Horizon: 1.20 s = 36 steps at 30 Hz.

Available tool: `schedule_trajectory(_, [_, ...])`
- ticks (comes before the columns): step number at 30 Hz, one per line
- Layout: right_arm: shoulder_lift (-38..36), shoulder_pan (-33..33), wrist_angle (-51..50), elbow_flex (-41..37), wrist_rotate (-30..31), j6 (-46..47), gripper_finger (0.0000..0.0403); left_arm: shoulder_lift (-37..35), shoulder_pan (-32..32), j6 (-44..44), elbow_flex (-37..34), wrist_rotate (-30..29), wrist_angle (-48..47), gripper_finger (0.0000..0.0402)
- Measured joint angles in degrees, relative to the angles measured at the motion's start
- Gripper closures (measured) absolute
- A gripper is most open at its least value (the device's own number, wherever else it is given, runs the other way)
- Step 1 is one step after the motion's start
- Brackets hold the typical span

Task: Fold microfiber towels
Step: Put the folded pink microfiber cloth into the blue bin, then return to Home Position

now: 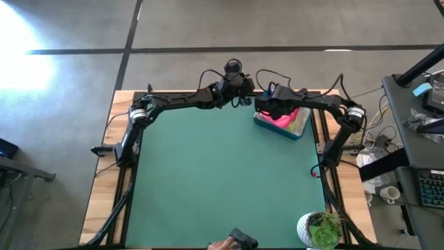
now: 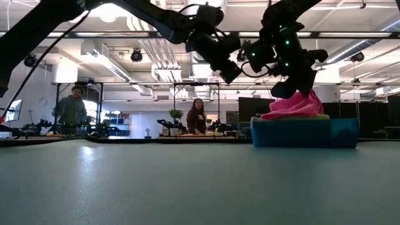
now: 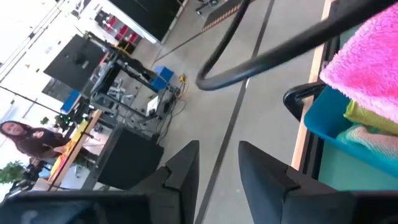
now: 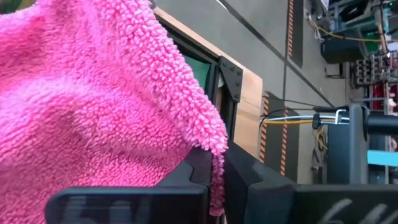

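Two sets of jaws are mine, and both sit at the far edge of the worktop [image 1: 222, 180]. My right jaws [image 4: 219, 163] are pinched nearly together on an edge of the hot pink towel [image 4: 81, 106]; the fabric runs down between the two fingers and bunches up above the blue bin [image 2: 304, 132]. In the low view the pink cloth rises in a peak from the bin to those jaws, with a lime green towel [image 2: 320, 117] just showing at the bin's rim. A yellow towel [image 3: 370, 118] and a pale green towel [image 3: 367, 135] lie under the pink one inside the bin. My right arm reaches in from the right side, elbow bent, wrist tipped down over the bin.

My left jaws [image 3: 219, 158] stand apart with a clear gap, holding nothing and touching nothing. That arm stretches along the far edge from the left, its wrist hanging in the air just beside the bin.
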Motion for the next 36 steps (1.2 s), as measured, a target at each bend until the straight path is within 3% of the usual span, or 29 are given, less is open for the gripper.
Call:
schedule_trajectory(4, [0.0, 0.1, 0.2, 0.0, -0.5, -2.7, 0.0384, -0.5, 0.0, 0.0, 0.3, 0.0, 0.1, 0.0304])
schedule_trajectory(13, [-1.3, -1.6, 0.5, 0.0, -1.5, -3.2, 0.0309, -0.7, 0.1, 0.3, 0.2, 0.1, 0.0, 0.0304])
schedule_trajectory(17, [-3.6, -3.1, 0.4, 0.0, -0.9, -3.7, 0.0287, -1.3, 0.1, 6.5, 0.1, -0.9, -0.1, 0.0304])
schedule_trajectory(21, [-8.3, -3.5, 0.5, 0.0, -1.4, -3.8, 0.0284, -2.6, 0.1, 10.3, 0.0, -5.8, 0.0, 0.0304])
schedule_trajectory(25, [-13.9, -3.3, 3.8, 0.0, -7.1, -3.8, 0.0291, -5.4, 0.3, 10.1, -0.3, -8.9, -4.4, 0.0304])
schedule_trajectory(30, [-17.7, -3.1, 16.0, -1.5, -21.0, -5.3, 0.0303, -10.1, 0.4, 2.8, -0.9, -8.7, -13.9, 0.0304])
schedule_trajectory(36, [-17.2, -2.9, 26.3, -3.7, -28.0, -9.1, 0.0346, -17.9, 0.6, -10.8, -6.8, 1.2, -22.3, 0.0304])
